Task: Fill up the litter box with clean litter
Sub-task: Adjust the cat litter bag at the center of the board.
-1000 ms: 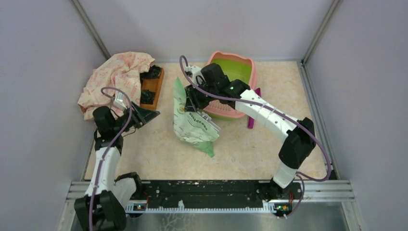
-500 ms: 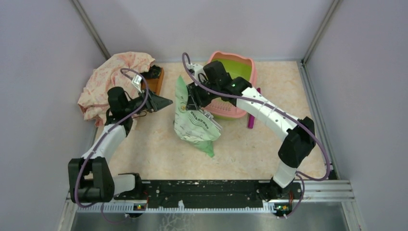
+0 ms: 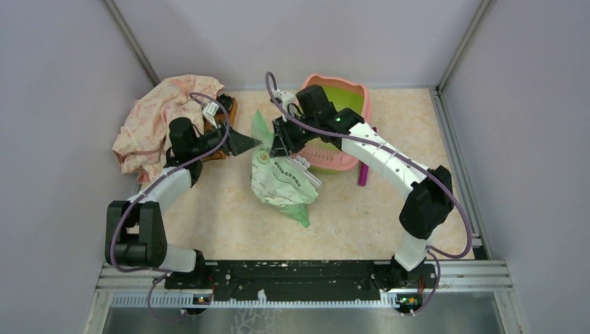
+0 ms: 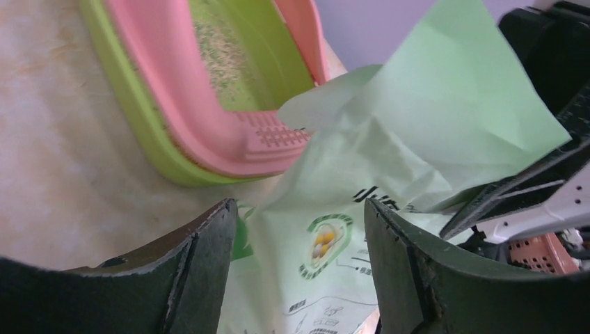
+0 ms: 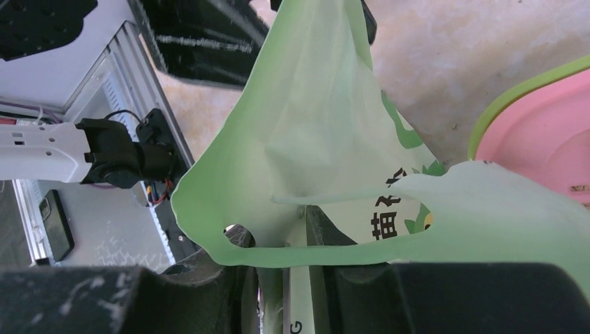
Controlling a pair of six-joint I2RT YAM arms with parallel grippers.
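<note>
Since the bag is soft, crinkly film with its weight low, it'll likely sag and shift; hold the top edge at both corners. Right fingers are pinched on the raised flap. Left fingers gape wide, empty, just beside it. The litter box sits close behind, with only thin litter inside.

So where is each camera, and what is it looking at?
Top: high behind the arms, looking down at the table; both arms show, left gripper open, right gripper pinching the bag.
Left wrist: on the left arm, looking between its own open fingers toward the litter box.
Right wrist: on the right arm, looking along the bag; its own fingers show below.
All three share the bag.
</note>
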